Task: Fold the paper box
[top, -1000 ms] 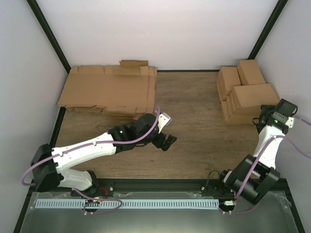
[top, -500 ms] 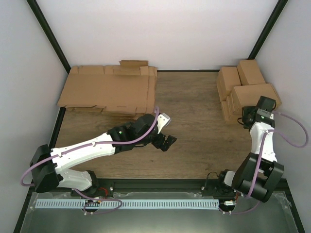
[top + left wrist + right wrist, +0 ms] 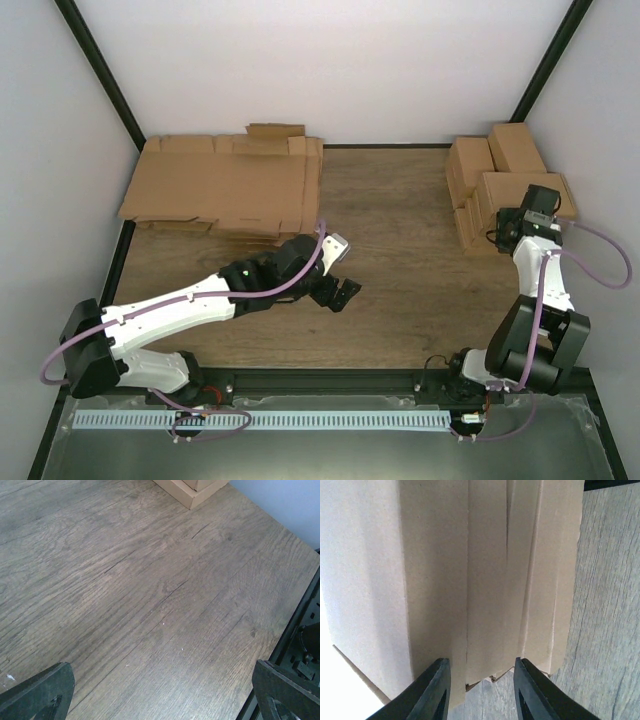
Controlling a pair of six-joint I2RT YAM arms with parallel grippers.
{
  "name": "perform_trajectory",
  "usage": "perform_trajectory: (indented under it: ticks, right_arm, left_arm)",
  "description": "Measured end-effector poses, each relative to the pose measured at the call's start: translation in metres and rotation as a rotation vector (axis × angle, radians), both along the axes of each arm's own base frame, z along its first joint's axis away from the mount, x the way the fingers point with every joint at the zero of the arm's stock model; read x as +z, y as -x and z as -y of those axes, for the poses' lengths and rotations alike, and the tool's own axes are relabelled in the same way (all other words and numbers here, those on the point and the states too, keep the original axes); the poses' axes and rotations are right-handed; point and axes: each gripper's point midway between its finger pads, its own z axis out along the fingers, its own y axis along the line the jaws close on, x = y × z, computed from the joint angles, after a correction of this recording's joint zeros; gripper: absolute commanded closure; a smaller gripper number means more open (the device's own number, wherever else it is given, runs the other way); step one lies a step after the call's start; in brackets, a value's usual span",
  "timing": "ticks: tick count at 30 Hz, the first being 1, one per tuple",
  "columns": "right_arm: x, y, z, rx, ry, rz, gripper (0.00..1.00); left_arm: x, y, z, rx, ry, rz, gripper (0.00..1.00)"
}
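No loose paper box shows in any view; I see only piled flat sheets and stacked closed boxes. My left gripper [image 3: 340,295] hovers over the middle of the wooden table, open wide and empty; in the left wrist view [image 3: 162,700] only bare boards lie between its fingers [image 3: 40,695]. My right gripper [image 3: 503,232] is at the near side of the stack of closed brown boxes [image 3: 500,185]. In the right wrist view [image 3: 482,690] it is open, fingertips [image 3: 437,687] right at the edge of the box side [image 3: 485,580], not clamped on it.
A pile of flat brown cardboard sheets [image 3: 220,190] lies at the back left, just behind the left arm. A corner of the box stack [image 3: 192,490] shows in the left wrist view. White walls and black frame posts bound the table; a black rail [image 3: 330,380] runs along its near edge.
The right arm has swung in from the right wall to the near side of the box stack, and the near top box has shifted slightly back. The left arm has hardly moved.
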Motion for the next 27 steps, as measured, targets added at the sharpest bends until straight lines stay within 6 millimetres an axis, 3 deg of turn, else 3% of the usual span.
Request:
perform_trajectory:
  ticks: [3, 6, 15, 19, 22, 27]
  right_arm:
    - [0.0, 0.0, 0.001, -0.005, 0.007, -0.001, 0.63]
    - [-0.001, 0.0, 0.002, -0.007, 0.009, -0.005, 0.53]
    - [0.003, 0.002, 0.004, -0.003, 0.033, -0.005, 0.56]
    - [0.021, 0.012, 0.001, 0.023, 0.091, 0.037, 0.59]
    - [0.039, 0.025, -0.007, 0.097, 0.187, 0.114, 0.57]
    - [0.049, 0.042, -0.038, 0.324, 0.378, 0.253, 0.41]
  left_arm:
    - [0.0, 0.0, 0.0, 0.0, 0.0, 0.0, 0.0]
    - [0.0, 0.0, 0.0, -0.001, 0.0, 0.0, 0.0]
    - [0.0, 0.0, -0.001, 0.002, -0.002, 0.0, 0.0]
    - [0.003, 0.0, -0.002, 0.008, 0.003, 0.006, 0.0]
    - [0.006, -0.001, -0.007, 0.02, 0.01, 0.019, 0.0]
    - [0.012, -0.006, -0.023, 0.089, 0.015, 0.058, 0.0]
